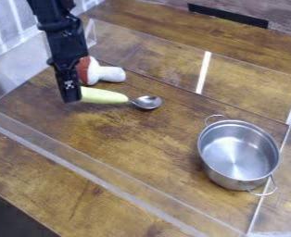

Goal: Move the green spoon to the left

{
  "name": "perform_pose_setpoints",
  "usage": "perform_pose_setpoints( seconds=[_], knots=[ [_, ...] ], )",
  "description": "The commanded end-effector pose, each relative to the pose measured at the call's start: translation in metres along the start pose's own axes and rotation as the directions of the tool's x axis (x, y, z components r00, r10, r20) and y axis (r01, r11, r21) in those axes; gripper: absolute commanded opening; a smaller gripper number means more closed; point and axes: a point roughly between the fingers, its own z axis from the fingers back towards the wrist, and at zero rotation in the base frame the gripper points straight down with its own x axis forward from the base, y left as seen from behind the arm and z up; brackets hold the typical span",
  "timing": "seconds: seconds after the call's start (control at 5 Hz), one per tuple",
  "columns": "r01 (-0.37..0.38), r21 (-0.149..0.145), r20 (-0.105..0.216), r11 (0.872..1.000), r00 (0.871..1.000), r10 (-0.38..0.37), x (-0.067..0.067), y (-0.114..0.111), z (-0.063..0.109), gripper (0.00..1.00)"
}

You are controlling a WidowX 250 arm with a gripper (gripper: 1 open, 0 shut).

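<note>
The green spoon (107,95) lies nearly flat just above the wooden table, its yellow-green handle pointing left and its silver bowl (145,102) to the right. My gripper (69,93) points straight down at the handle's left end and is shut on it. The black fingers (68,85) hide the very tip of the handle.
A red-and-white mushroom toy (106,71) lies just behind the gripper. A round steel pot (238,154) stands at the right front. Low clear plastic walls (98,176) ring the work area, with one upright panel (204,72) at the back.
</note>
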Motion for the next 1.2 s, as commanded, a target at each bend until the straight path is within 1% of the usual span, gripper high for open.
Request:
perform_pose_setpoints(
  seconds=[0.0,0.4,0.8,1.0],
  knots=[
    [0.044,0.083,0.032,0.996,0.998,-0.047,-0.004,0.024,0.019,0.00],
    [0.034,0.092,0.043,0.995,0.998,-0.038,-0.001,0.032,0.025,0.00],
    [0.036,0.087,0.057,0.996,0.998,-0.041,-0.011,0.042,0.010,0.00],
    [0.032,0.085,0.063,0.996,0.997,-0.037,-0.015,0.047,0.006,0.00]
  ],
)
